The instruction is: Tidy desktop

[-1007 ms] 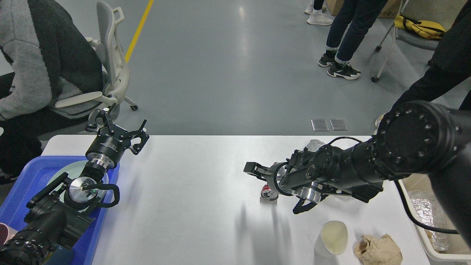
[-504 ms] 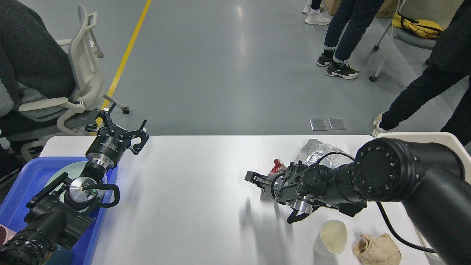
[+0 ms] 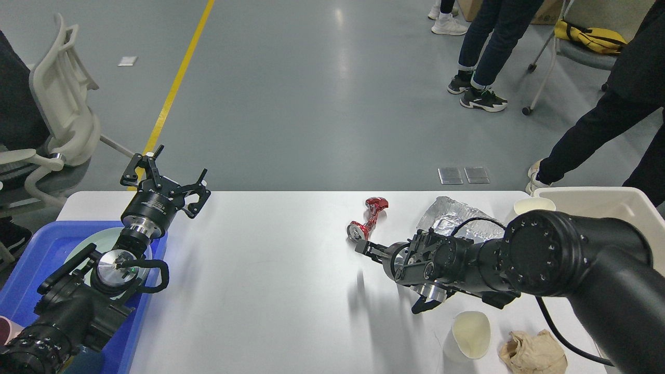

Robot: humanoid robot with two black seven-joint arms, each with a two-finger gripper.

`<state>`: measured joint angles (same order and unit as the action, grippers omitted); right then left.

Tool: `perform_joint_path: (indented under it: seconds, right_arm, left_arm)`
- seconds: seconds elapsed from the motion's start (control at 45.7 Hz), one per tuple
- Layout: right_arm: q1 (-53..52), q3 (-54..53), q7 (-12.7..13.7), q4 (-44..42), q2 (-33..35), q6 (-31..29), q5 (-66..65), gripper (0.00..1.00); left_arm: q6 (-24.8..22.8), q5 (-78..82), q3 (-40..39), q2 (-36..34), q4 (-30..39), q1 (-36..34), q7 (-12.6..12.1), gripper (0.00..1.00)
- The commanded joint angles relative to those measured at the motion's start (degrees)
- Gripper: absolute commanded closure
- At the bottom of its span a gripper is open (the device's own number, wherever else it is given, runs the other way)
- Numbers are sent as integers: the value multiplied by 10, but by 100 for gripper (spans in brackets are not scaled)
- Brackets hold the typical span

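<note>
The white desktop fills the lower half of the head view. A crushed red can lies tipped on its middle right. My right gripper is open by the can's lower round end, though its fingers are dark and seen nearly end-on. My left gripper stands open and empty over the table's far left corner, above the blue tray.
Crumpled foil lies behind my right arm. A tipped paper cup and a brown paper wad lie near the front right. The cream bin with a white cup stands at the right edge. A pale plate sits in the tray.
The red can went from standing on the table under my right wrist to lying farther back at the gripper's tip. The seated person rolled off to the left. My left arm stayed put.
</note>
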<state>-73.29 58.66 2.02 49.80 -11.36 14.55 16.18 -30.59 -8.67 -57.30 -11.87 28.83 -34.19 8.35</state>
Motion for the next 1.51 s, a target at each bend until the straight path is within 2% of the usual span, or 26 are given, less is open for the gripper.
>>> perform_joint_path:
  seconds: [0.0, 0.285, 0.482, 0.657, 1.029, 1.226, 1.358, 1.489]
  right_arm:
    - [1, -1, 0, -3, 0, 0, -1, 5]
    - [-3, -13, -2, 6, 0, -4, -5, 3]
    - [-23, -17, -2, 51, 15, -7, -6, 2]
    - [-83, -16, -3, 150, 62, -8, -7, 1]
    - [-288, -2, -5, 444, 251, -31, -61, 0]
    - [-362, 33, -5, 500, 315, -124, -77, 0]
    - [-416, 52, -5, 502, 339, -194, -92, 0]
    - [-485, 91, -4, 502, 361, -310, -93, 0]
  left_arm:
    - [0, 1, 0, 0, 0, 0, 0, 4]
    - [-1, 1, -1, 0, 0, 0, 0, 4]
    - [0, 0, -1, 0, 0, 0, 0, 4]
    - [-1, 1, -1, 0, 0, 1, 0, 4]
    - [0, 1, -1, 0, 0, 0, 0, 4]
    - [0, 0, -1, 0, 0, 0, 0, 4]
    - [0, 1, -1, 0, 0, 0, 0, 4]
    - [0, 1, -1, 0, 0, 0, 0, 4]
